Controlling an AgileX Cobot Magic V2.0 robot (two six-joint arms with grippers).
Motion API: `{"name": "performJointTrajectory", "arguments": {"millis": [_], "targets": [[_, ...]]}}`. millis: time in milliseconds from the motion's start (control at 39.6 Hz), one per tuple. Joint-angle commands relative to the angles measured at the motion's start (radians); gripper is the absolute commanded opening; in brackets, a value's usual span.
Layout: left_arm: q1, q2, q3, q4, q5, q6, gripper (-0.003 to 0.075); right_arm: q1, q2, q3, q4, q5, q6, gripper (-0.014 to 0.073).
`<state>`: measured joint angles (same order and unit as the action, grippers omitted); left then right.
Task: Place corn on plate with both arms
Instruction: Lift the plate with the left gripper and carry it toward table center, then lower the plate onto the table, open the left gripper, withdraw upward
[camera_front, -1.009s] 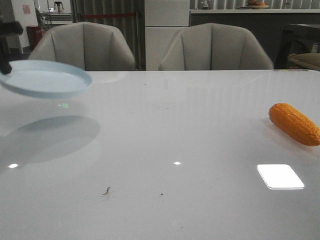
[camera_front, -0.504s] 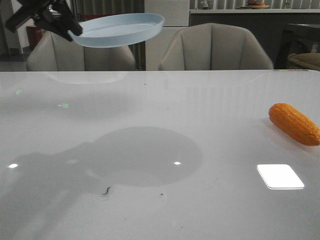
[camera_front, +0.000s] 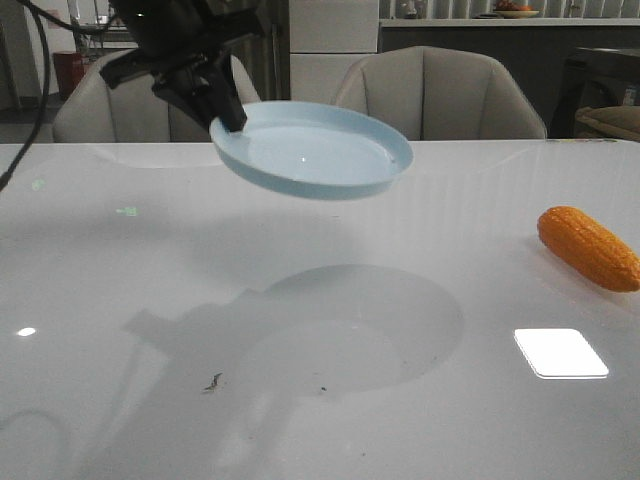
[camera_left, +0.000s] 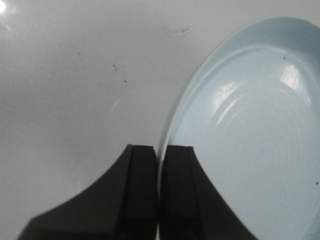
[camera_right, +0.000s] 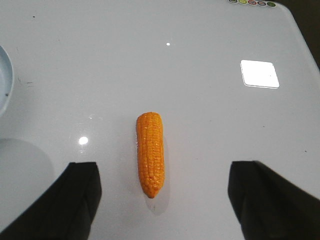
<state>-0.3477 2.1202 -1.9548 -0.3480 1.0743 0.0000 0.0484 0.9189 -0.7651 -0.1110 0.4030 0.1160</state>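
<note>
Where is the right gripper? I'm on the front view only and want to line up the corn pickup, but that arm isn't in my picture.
Observer: The right gripper is held high, off to the right of the corn, fingers spread wide and not touching it.
Operator: How does the cob lie?
Observer: Lengthwise, its tapered tip pointing back toward the gripper.
Operator: Is the left grip on the plate solid?
Observer: The left gripper pinches the plate at its rim, one finger on each side of the edge.
</note>
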Motion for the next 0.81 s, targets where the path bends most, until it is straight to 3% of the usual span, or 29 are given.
{"name": "performJointTrajectory", "arguments": {"millis": [0, 504, 656, 782], "targets": [[-0.022, -0.019, -0.030, -0.025, 0.000, -0.011, 0.0090, 0.001, -0.006, -0.030, -0.007, -0.070, -0.003, 0.0625], [-0.039, 0.129, -0.030, -0.023, 0.065, -0.013, 0.0096, 0.001, -0.006, -0.030, -0.007, -0.069, -0.003, 0.0625], [-0.039, 0.129, -0.030, -0.017, 0.065, -0.011, 0.0165, 0.001, -0.006, -0.030, -0.007, -0.069, -0.003, 0.0625], [-0.039, 0.129, -0.032, 0.001, 0.067, -0.011, 0.0279, 0.001, -0.006, -0.030, -0.007, -0.069, -0.003, 0.0625]]}}
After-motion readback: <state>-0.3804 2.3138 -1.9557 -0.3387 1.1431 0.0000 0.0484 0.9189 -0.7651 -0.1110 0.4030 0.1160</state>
